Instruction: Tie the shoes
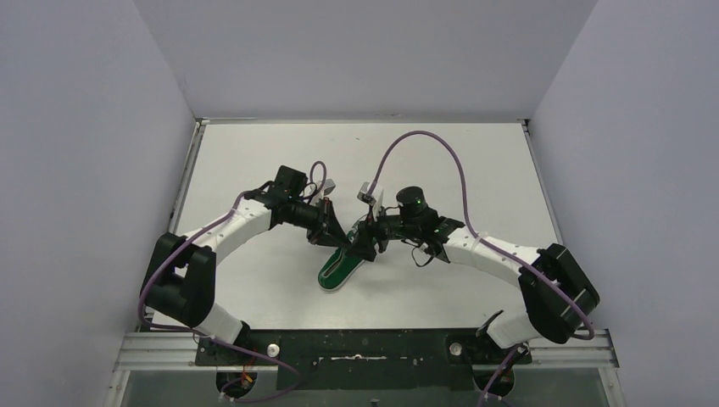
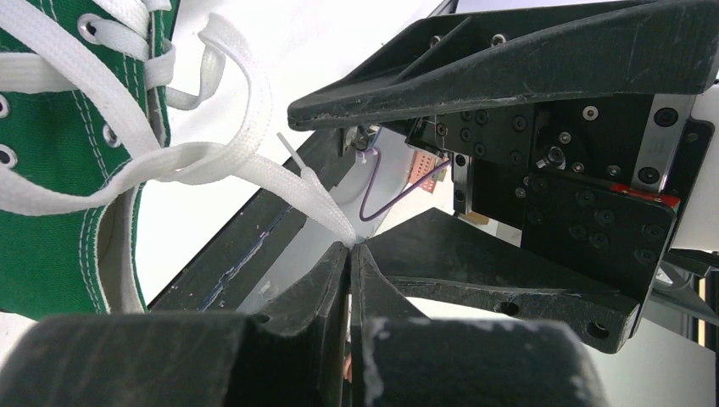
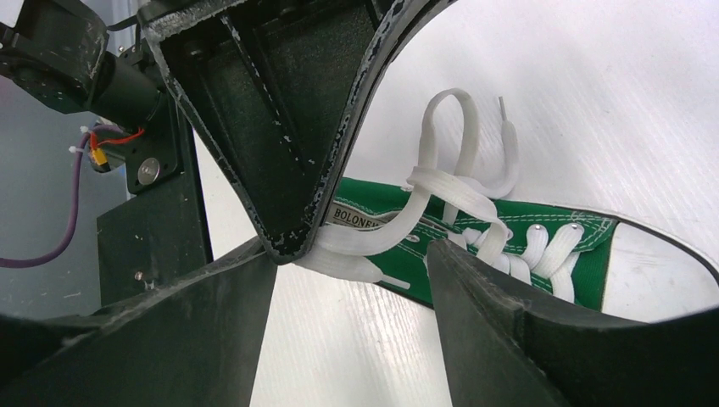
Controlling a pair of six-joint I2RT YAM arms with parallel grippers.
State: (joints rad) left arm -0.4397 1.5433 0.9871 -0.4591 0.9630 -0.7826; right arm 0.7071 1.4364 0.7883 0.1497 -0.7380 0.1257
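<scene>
The green sneaker (image 1: 337, 271) lies on the table between the arms, also showing in the left wrist view (image 2: 51, 170) and the right wrist view (image 3: 543, 233). Its white laces (image 3: 449, 195) are crossed and looped above the tongue. My left gripper (image 1: 332, 234) is shut on one white lace end (image 2: 326, 212), which enters its closed tips (image 2: 350, 253). My right gripper (image 1: 365, 244) is open (image 3: 354, 254). Its fingers (image 3: 500, 322) stand either side of the left gripper's tip (image 3: 288, 170) and the pinched lace end (image 3: 348, 264), not closed on it.
The white table (image 1: 254, 170) is bounded by grey walls on three sides. Purple cables (image 1: 424, 140) arc over both arms. The two grippers crowd together right above the shoe's opening.
</scene>
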